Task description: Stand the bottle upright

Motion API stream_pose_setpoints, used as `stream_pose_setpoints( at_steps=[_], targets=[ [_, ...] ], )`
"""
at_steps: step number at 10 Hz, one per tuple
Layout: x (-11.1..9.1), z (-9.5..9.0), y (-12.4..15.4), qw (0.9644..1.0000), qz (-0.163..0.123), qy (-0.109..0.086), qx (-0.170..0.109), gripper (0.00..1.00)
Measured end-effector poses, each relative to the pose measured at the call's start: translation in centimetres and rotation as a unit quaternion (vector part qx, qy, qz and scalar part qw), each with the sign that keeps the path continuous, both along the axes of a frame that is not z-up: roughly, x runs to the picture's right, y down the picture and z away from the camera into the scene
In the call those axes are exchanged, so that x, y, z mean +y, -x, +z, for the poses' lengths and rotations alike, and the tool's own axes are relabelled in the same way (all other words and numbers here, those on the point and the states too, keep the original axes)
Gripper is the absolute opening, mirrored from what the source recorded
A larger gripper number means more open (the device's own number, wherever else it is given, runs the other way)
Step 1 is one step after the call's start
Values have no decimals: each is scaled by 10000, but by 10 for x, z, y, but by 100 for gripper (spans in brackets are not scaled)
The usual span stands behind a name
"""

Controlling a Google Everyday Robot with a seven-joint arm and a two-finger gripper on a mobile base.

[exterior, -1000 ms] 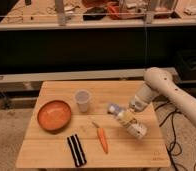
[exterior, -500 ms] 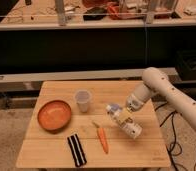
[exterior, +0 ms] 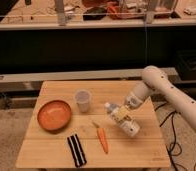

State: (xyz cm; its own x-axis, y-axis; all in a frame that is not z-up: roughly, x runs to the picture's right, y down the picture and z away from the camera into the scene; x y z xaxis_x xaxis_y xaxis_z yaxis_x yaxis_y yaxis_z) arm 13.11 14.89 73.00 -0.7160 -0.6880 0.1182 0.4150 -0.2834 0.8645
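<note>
The white bottle (exterior: 128,124) lies tilted over the right part of the wooden table (exterior: 58,90). Its pale cap points up-left toward the cup and its base points down-right. My gripper (exterior: 124,111) reaches in from the right on a white arm and is closed around the bottle's upper body, just behind the neck. The gripper hides part of the bottle's middle. I cannot tell whether the bottle's base touches the table.
A translucent plastic cup (exterior: 82,100) stands left of the bottle's cap. An orange bowl (exterior: 54,114) sits at the left. A carrot (exterior: 103,139) lies just left of the bottle's base. A black striped object (exterior: 76,149) lies near the front edge. Cables hang off the right side.
The gripper and the bottle have moved together a little to the left, toward the cup, and the bottle's cap end has lifted slightly. The other things have not moved.
</note>
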Motion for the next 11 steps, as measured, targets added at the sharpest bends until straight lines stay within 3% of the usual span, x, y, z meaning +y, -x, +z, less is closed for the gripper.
stream_pose_setpoints(
  at_steps=[1, 2, 3, 4, 5, 6, 8, 11],
  targets=[
    [5, -3, -11, 9992, 74, -387, -46, 0],
    [8, -6, -22, 9959, 149, -876, -136, 0],
    [11, -8, -34, 9901, 178, -1362, -301, 0],
    [15, -11, -44, 9789, 239, -1925, -639, 0],
    [17, -12, -49, 9733, 347, -2115, -825, 0],
    [19, -14, -60, 9644, 726, -2286, -1111, 0],
    [16, -18, -59, 9606, 840, -2325, -1272, 0],
    [14, -25, -59, 9517, 1076, -2438, -1528, 0]
  ],
)
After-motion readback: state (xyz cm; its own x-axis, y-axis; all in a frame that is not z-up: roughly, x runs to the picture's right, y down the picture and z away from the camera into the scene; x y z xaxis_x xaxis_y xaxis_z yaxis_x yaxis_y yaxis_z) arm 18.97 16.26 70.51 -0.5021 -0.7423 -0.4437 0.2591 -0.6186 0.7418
